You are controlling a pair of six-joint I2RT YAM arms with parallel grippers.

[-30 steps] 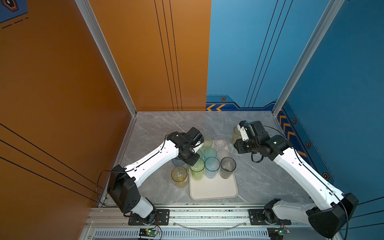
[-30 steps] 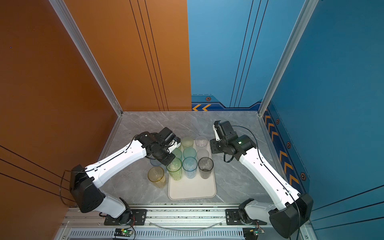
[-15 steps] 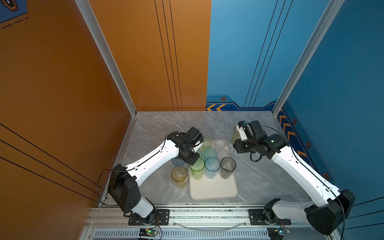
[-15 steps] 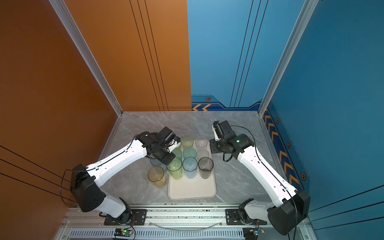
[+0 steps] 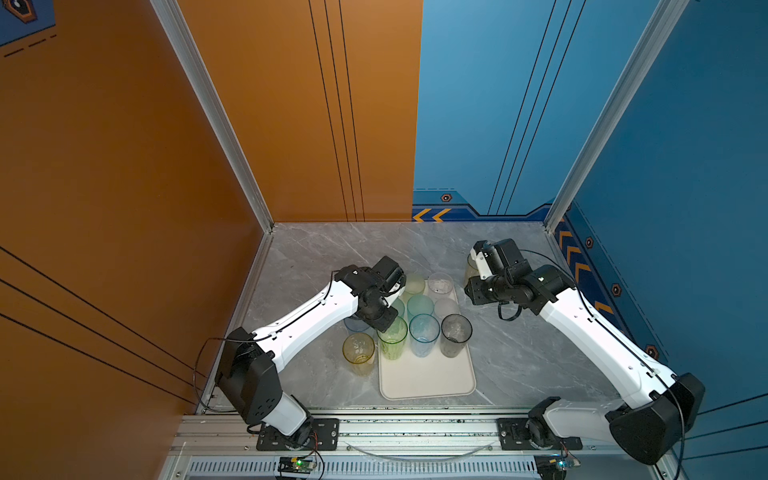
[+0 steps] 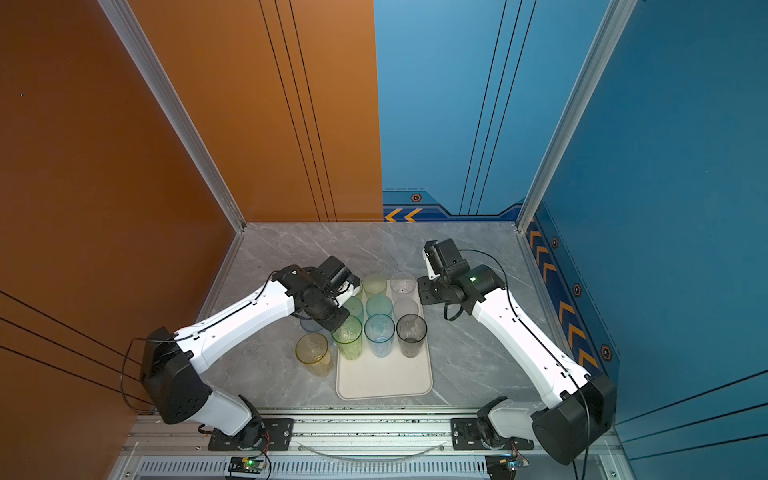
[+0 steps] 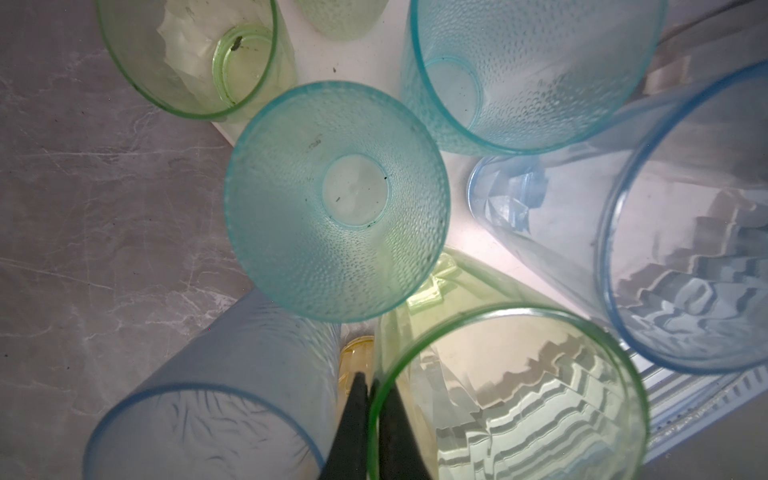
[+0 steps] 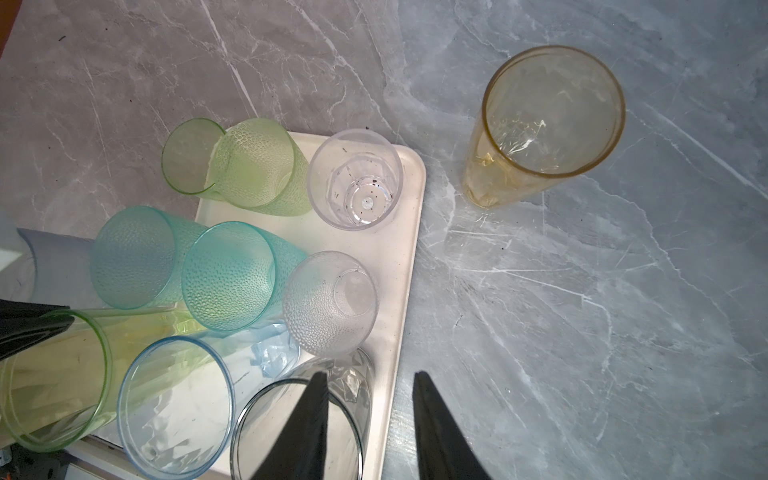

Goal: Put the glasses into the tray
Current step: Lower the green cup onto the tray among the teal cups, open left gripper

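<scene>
The tray (image 5: 428, 382), a cream-white rectangle with rounded corners and a low rim, lies on the grey marble tabletop (image 5: 332, 249) at the lower middle of both top views, its near half bare. The glasses, all translucent tumblers, crowd its far half in rows. Nearest stand a tall green glass (image 5: 392, 337) with faceted walls at the tray's left edge, a pale blue glass (image 5: 424, 332) and a smoky grey glass (image 5: 456, 332). Behind them are a dimpled teal glass (image 5: 419, 306) and a frosted glass (image 5: 446, 308), and at the far end a yellow-green glass (image 5: 415, 284) and a clear glass (image 5: 440, 282). A second teal glass (image 7: 336, 199), also dimpled, fills the middle of the left wrist view, at the tray's left edge. Off the tray, a yellow glass (image 5: 358, 351) stands just left of it. A blue-grey glass (image 7: 216, 395) is beside that, partly under the left arm. A small green glass (image 8: 187, 158) sits on the tray at its far left corner, against the yellow-green one. An amber glass (image 8: 548, 120) stands alone on the marble at the upper right of the right wrist view. The left gripper (image 7: 368, 386) has its jaws pressed together on the tall green glass's rim, one finger on each side of the wall. The right gripper (image 8: 370, 374) has its jaws spread and holds nothing, over the tray's right edge by the smoky grey glass.
</scene>
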